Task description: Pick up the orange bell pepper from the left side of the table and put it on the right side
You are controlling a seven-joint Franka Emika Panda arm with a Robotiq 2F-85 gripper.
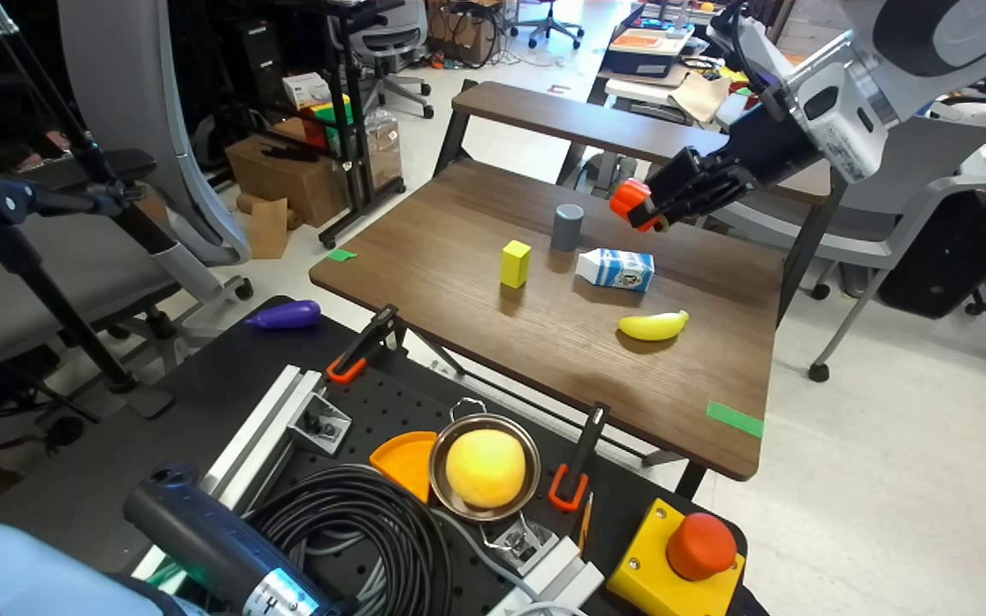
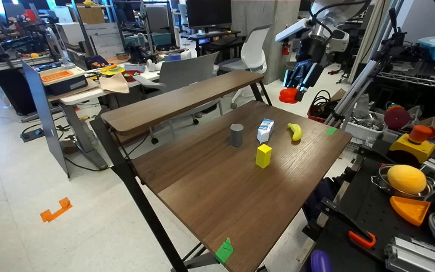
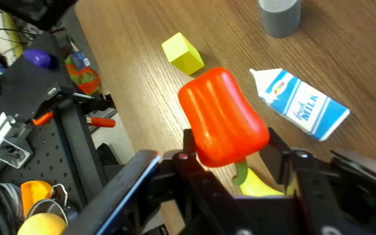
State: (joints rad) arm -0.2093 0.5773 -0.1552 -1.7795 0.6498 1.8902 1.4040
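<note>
Wrist view: orange bell pepper (image 3: 222, 117), glossy orange-red, held in the air over the table (image 3: 126, 42), its green stem (image 3: 241, 173) pointing back toward the gripper (image 3: 230, 142).
Fingers (image 3: 274, 156): parted to about the pepper's width, one against each side of it.
Pepper position: aloft in both exterior views, at the end of the Panda arm (image 1: 840, 120); exact spot of table beneath it cannot be told.
Gray cylinder (image 3: 279, 18): upright on the table.
Yellow block (image 3: 183, 54): standing on end, near the gray cylinder, apart from it.
Milk carton (image 3: 302, 104): blue and white, lying on its side between the gray cylinder and the banana (image 3: 259, 186), apart from both.
Banana visibility: partly hidden in the wrist view, in full sight in both exterior views.
Raised shelf (image 1: 579, 120): along one long side of the table.
Green tape (image 1: 734, 419): one piece near each end of the opposite long edge.
Black bench (image 1: 390, 402): beside the table; bears a metal pot (image 1: 533, 472) with a rounded yellow object (image 1: 485, 468) inside, and an orange wedge-shaped tray (image 1: 403, 462) just beside the pot.
Emergency-stop button (image 1: 701, 546): red, mounted on a yellow box (image 1: 647, 560) at the bench corner.
</note>
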